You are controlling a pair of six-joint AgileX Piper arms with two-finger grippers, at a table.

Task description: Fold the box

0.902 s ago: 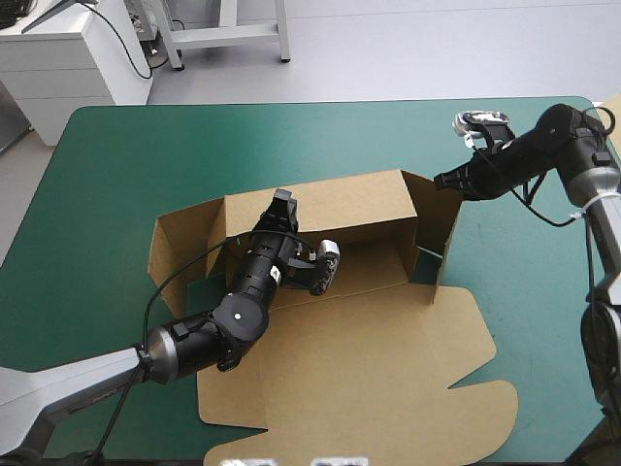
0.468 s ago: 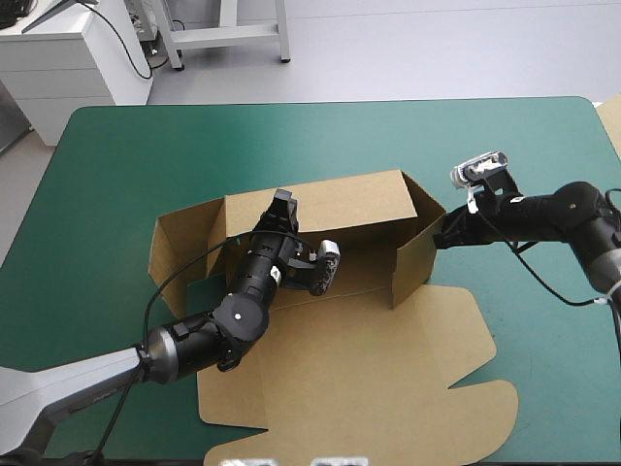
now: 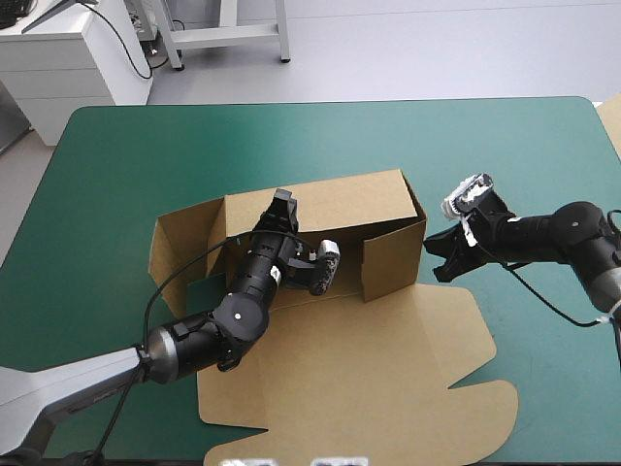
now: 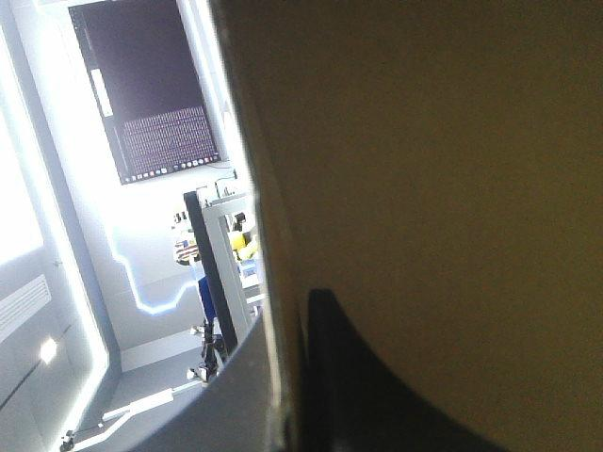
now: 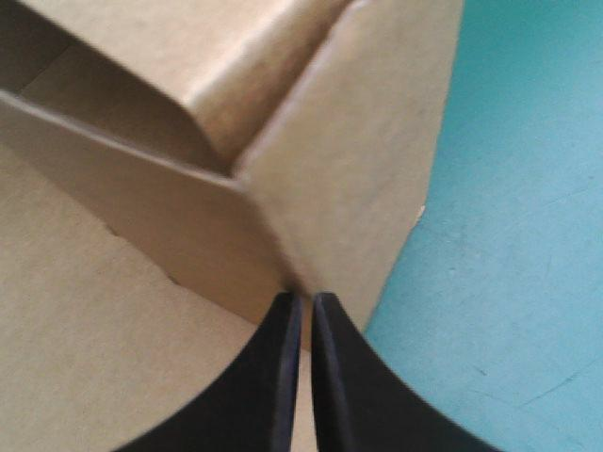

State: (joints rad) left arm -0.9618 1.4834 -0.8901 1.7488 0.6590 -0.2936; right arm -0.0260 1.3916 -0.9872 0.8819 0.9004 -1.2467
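L arm (image 3: 209, 340) reaches fwd, elbow bent, L claw (image 3: 282, 204) pinched almost closed. R arm (image 3: 558, 233) low, R claw (image 5: 301, 301) pointing inward, tips together.

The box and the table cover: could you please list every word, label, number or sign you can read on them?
None: the brown box is plain board in every view, with no print or label showing, and the teal-green cover carries no marking.
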